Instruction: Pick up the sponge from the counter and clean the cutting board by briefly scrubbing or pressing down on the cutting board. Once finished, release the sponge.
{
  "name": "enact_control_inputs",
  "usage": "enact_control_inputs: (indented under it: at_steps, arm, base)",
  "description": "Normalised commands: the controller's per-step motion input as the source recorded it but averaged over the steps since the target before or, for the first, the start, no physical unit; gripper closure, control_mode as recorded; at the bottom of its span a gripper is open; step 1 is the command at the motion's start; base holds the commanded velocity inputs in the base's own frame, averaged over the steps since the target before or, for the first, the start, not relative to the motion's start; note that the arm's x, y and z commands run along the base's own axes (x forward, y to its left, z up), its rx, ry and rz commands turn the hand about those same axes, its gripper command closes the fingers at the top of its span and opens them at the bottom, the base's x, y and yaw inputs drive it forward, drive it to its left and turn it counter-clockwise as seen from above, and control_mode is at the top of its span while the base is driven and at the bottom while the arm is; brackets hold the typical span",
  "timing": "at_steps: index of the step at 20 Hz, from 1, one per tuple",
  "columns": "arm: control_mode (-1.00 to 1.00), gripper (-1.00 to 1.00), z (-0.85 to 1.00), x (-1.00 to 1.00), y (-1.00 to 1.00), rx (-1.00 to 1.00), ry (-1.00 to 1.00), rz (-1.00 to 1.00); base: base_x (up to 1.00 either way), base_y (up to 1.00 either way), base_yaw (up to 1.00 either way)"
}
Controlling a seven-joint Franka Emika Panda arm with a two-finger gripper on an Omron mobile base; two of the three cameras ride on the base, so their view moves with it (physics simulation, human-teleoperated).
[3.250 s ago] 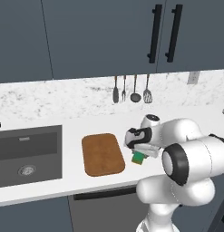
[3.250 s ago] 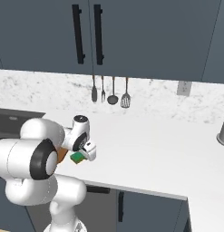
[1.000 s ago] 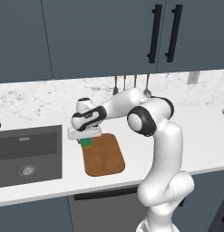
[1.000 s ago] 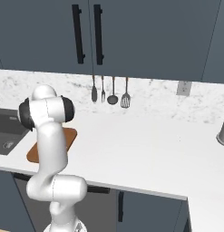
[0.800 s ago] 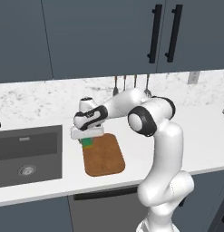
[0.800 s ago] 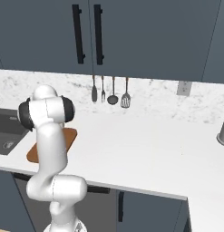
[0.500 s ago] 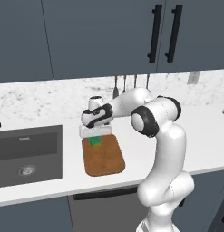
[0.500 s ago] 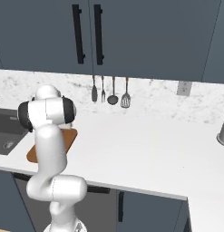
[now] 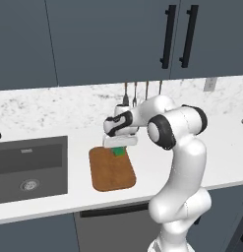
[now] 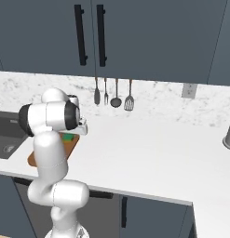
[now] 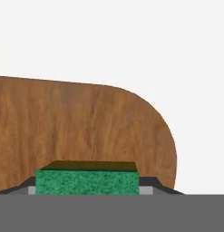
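While the white arm reached low in the left base view, its gripper (image 9: 120, 147) clamped the small green sponge (image 9: 119, 151) at the far edge of the brown wooden cutting board (image 9: 112, 172) on the white speckled counter (image 9: 59, 189). From the right, the sponge (image 10: 67, 137) peeked beside the arm. The hand view showed the sponge (image 11: 87, 181) between the fingertips, over the board (image 11: 81, 127) near its rounded corner.

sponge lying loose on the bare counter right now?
No, the sponge is clamped in the gripper above the far end of the cutting board, not on the counter.
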Motion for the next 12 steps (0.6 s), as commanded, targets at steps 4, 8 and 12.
enact_control_inputs:
  at_steps: [4, 8, 12]
  arm:
    - [-1.0, 1.0, -0.25, -0.42, -0.33, 0.01, 0.0, 0.0]
    - [-1.0, 1.0, -0.15, -0.97, 0.0, 0.07, 0.0, -0.02]
    - [-1.0, 1.0, -0.17, -0.97, 0.0, 0.08, 0.0, -0.05]
  base:
    - [0.0, 0.0, 0.0]
    - [0.0, 0.0, 0.0]
    - [0.0, 0.0, 0.0]
